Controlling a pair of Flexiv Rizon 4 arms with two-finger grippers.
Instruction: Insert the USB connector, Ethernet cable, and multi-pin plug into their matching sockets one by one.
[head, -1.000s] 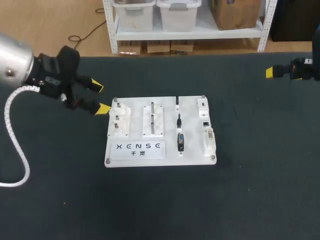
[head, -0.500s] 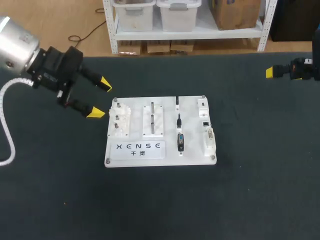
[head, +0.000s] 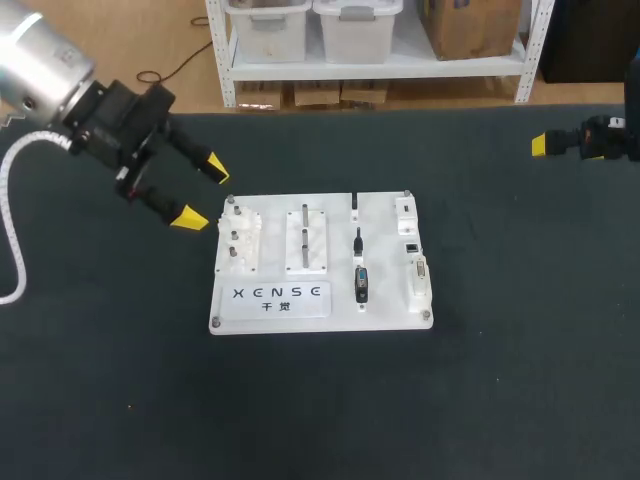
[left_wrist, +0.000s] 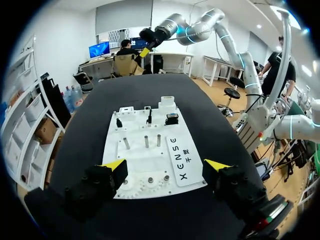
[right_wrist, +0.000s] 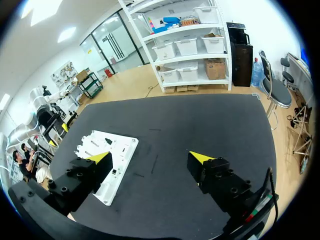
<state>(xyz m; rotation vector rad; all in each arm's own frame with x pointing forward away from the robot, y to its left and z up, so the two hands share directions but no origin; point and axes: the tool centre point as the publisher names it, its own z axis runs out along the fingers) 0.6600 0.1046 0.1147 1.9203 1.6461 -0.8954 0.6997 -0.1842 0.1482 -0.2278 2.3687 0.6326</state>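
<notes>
A white practice board (head: 385, 300) lies mid-table. Down its middle stand three black plugs in a row: a thin USB connector (head: 354, 205), an Ethernet plug (head: 358, 241) and a multi-pin plug (head: 361, 284). Their sockets (head: 411, 246) sit along the board's right edge. My left gripper (head: 202, 190) hovers open just off the board's rear left corner, holding nothing. In the left wrist view the board (left_wrist: 150, 160) lies ahead of that gripper (left_wrist: 166, 165), with the multi-pin plug (left_wrist: 171, 119) towards its far end. My right gripper (head: 545, 145) is open at the table's far right, well clear of the board (right_wrist: 122, 150).
On the board's left part are clear gears (head: 238, 240) and a peg block with metal pins (head: 305, 238). A printed label (head: 278, 293) runs along its front. Dark table surface (head: 320, 400) surrounds the board on all sides.
My left gripper has turned almost on the spot, its fingers staying wide. The right arm and the board have not moved.
</notes>
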